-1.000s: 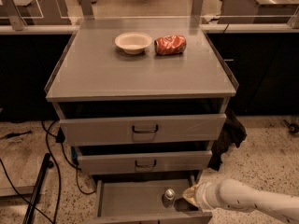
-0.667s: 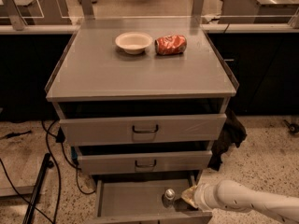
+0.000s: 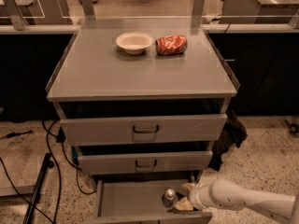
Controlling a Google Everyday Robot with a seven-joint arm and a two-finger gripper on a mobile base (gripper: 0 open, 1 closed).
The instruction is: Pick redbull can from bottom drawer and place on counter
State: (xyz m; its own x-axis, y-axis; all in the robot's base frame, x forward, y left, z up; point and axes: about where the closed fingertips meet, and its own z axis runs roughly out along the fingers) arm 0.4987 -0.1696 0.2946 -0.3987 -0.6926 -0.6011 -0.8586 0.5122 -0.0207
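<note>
Redbull can (image 3: pixel 169 197) in bottom drawer (image 3: pixel 131 200); pincer (image 3: pixel 185 196) just right of it.

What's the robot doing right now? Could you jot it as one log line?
stage: pick | gripper: in bottom drawer, beside upright redbull can | counter: bowl, crushed soda can

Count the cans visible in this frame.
2: the redbull can stands in the bottom drawer beside the gripper; a crushed soda can lies on the counter. Upper drawers may hide more.
</note>
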